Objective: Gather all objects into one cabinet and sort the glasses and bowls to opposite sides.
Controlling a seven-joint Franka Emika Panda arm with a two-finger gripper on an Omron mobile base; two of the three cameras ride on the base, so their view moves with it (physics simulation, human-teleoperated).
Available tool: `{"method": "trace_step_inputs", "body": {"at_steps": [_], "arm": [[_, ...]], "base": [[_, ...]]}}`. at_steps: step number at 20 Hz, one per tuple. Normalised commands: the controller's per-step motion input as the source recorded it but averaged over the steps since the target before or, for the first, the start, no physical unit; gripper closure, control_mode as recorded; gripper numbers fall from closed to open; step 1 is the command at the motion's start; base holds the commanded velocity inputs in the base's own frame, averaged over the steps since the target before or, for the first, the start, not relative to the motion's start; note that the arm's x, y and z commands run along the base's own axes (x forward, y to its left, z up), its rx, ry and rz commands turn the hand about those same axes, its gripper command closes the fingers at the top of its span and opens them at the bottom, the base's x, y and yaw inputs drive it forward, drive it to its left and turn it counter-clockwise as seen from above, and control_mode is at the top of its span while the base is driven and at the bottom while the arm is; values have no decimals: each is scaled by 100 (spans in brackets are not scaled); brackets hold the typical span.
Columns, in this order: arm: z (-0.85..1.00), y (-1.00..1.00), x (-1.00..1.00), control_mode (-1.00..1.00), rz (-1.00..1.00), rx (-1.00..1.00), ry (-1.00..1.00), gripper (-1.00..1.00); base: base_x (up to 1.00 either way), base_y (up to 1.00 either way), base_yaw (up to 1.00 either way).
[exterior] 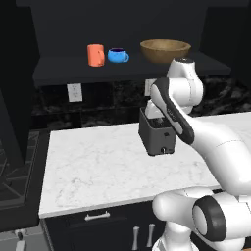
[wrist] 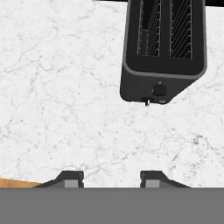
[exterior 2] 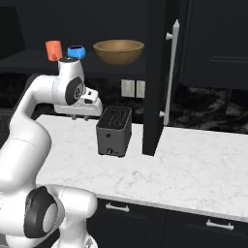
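Orange cup [exterior: 95, 55], squat blue cup [exterior: 117, 55], wide wooden bowl [exterior: 165, 50] along upper frame; my gripper [wrist: 112, 178] spread, empty, above marble counter [wrist: 57, 87]

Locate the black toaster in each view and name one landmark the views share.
Left base view: black toaster at centre, partly behind the arm.
Right base view: left of centre, beside the open cabinet door.
Hand view: upper right, slots facing the camera.
Shared landmark: the white marble counter.
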Motion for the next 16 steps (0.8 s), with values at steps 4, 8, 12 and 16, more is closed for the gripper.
{"method": "trace_step_inputs", "body": {"at_steps": [4, 8, 12, 16], "arm": [[0, 0, -15, -100, 0, 0, 0, -100], [0, 0, 0, 100, 0, 0, 0, -100], [0, 0, 0, 100, 0, 0, 0, -100], [0, 0, 0, 100, 0, 0, 0, -100]], "base": [[0, 0, 0], [-74, -4, 2], [-89, -18, 0], [-77, -14, 0]]}}
